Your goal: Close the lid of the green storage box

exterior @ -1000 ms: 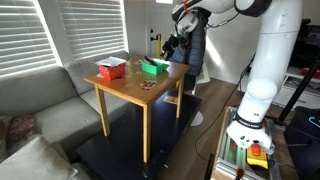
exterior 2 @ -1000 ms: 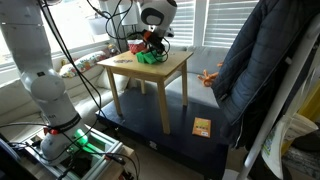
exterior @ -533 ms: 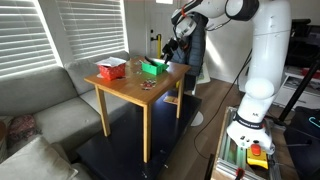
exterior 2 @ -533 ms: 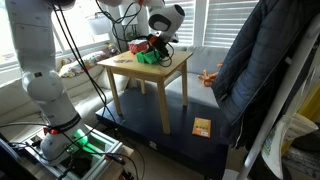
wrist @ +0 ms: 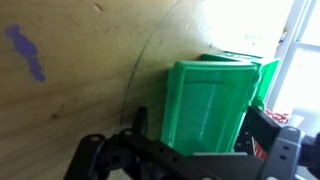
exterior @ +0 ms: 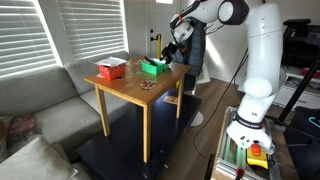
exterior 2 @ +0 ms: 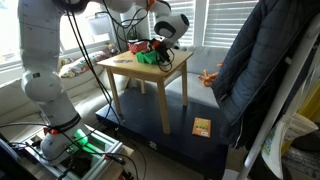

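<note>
The green storage box stands near the far edge of the wooden table; it also shows in an exterior view. In the wrist view the ribbed green lid stands up in front of the box. My gripper is open, with one dark finger on each side of the lid and a gap at the left finger. In both exterior views the gripper sits right at the box's side.
A red and white box stands on the table beside the green one. Small items lie mid-table. A dark jacket hangs close to the table. A sofa is on one side. A purple mark is on the tabletop.
The gripper stayed at the green box, dropping and turning only slightly. The box and lid look unchanged.
</note>
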`<state>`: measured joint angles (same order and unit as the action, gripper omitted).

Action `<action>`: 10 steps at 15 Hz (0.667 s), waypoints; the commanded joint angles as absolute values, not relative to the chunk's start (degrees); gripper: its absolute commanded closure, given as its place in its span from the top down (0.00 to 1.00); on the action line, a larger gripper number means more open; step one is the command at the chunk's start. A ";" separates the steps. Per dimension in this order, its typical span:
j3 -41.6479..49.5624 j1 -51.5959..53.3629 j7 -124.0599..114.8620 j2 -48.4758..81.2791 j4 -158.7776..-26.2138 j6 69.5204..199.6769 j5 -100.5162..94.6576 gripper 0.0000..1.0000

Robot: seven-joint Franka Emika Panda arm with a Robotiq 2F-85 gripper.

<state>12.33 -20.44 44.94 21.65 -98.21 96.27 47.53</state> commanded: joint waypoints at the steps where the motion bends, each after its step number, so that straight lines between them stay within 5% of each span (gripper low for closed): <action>1: 10.94 -22.26 43.51 24.02 -95.14 92.69 50.28 1.00; 10: 10.69 -22.94 40.12 25.67 -92.75 89.38 55.92 1.00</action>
<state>11.68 -21.41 41.74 24.05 -95.22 92.00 53.08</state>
